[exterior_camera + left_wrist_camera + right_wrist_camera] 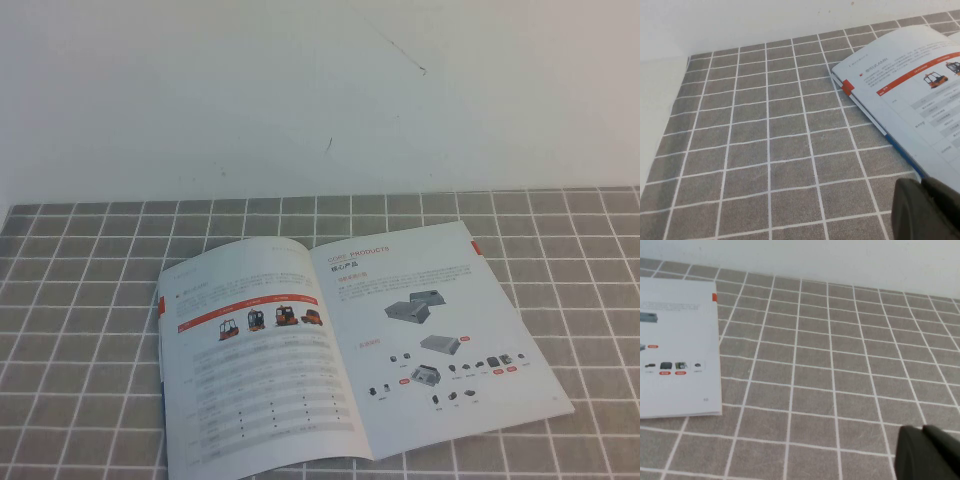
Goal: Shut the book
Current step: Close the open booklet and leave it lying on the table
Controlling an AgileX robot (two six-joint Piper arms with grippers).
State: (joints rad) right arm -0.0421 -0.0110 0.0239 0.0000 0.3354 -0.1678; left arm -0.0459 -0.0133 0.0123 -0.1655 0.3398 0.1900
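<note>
Toward the near edge of the desk (80, 300), a product catalogue (350, 345) lies open; left hand (927, 212) and right hand (927, 456) flank it, seemingly poised to fold it shut, grips empty.

The cloth (80, 300) on the desk is grey with a white grid. The book (350, 350) has white pages: an orange-red band and orange vehicles on the left page, grey and black devices on the right. Its cover edge is blue. The left gripper (927, 210), near the book's left edge, and the right gripper (927, 452), off its right edge, are black.
</note>
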